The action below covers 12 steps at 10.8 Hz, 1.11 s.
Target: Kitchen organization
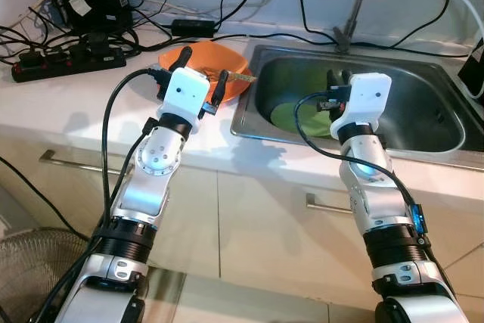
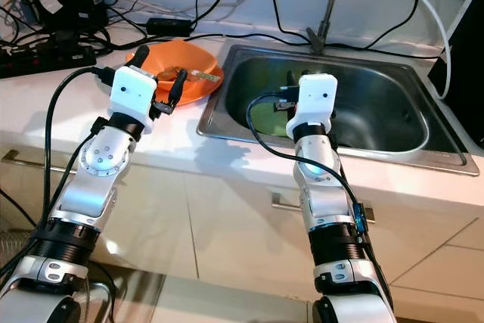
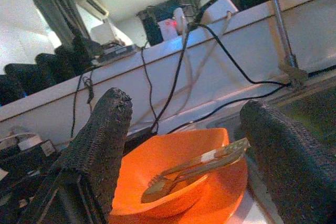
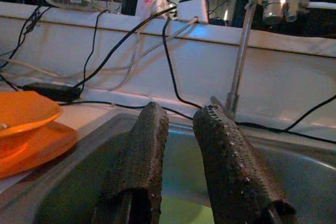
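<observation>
Seemingly little has been tidied so far. From the left eye view, the left gripper (image 1: 203, 79) hangs just before an orange bowl (image 1: 198, 62) that sits on the white table (image 1: 68, 104) beside the sink (image 1: 423, 104), with its fingers spread wide on either side of the bowl's near rim; the right gripper (image 1: 338, 81) reaches over the sink's front edge, above a green plate (image 1: 283, 117) lying on the basin floor. A power strip (image 1: 68, 62) and a tangle of cables crowd the back of the table. The right eye view tells the same: the bowl rests on an orange plate (image 2: 203, 90), with a utensil across it. Through the left wrist view, the two fingers (image 3: 102, 135) stand far apart and hold nothing, framing the bowl, in which wooden spoons (image 3: 197, 166) lean against the rim. Through the right wrist view, the fingers (image 4: 139, 156) are close together with a slim gap and nothing between them, aimed level over the sink toward the wall behind it. By the look of it, bowl, plates and spoons all remain to be gathered and put away.
</observation>
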Motion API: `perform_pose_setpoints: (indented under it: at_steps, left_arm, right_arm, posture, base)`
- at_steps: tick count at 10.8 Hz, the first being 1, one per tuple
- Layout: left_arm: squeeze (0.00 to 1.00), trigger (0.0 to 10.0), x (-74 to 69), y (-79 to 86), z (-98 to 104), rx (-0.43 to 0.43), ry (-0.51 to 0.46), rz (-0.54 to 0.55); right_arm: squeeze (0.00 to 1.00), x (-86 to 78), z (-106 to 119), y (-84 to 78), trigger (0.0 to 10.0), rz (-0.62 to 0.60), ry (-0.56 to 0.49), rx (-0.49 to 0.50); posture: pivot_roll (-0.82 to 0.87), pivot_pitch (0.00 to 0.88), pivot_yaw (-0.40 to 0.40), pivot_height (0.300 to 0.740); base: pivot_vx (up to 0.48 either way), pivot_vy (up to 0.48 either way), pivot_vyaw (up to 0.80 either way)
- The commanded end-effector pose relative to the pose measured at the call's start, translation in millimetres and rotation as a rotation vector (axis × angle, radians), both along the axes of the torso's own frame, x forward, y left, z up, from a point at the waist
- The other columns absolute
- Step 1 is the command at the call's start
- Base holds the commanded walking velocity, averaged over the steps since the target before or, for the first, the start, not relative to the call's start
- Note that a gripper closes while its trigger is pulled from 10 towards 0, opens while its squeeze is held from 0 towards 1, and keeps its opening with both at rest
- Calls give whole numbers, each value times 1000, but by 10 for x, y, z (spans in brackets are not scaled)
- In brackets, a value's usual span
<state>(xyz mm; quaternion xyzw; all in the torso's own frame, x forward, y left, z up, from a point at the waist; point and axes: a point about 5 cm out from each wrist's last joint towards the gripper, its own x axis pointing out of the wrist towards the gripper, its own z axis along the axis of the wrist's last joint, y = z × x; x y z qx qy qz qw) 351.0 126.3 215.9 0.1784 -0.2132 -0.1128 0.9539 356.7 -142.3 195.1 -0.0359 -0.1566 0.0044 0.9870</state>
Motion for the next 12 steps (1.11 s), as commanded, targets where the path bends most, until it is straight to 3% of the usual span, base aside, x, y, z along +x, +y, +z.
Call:
perform_pose_setpoints:
  at_steps: [1,10,12]
  left_arm:
    - [0,10000,-8,12,43,-8,-13,9]
    - [0,10000,-23,-19,82,5,-28,-9]
    - [0,10000,-46,-50,108,-2,-47,-32]
  right_arm:
    - [0,16,16,7,10000,6,3,1]
    - [0,12,31,14,10000,11,-6,11]
    - [0,10,32,14,10000,12,-7,14]
  posture:
    - [213,16,-26,740]
    - [212,20,-23,740]
    - [210,22,-23,740]
  base:
    - [0,0,0]
    - [298,0,0]
    - [0,0,0]
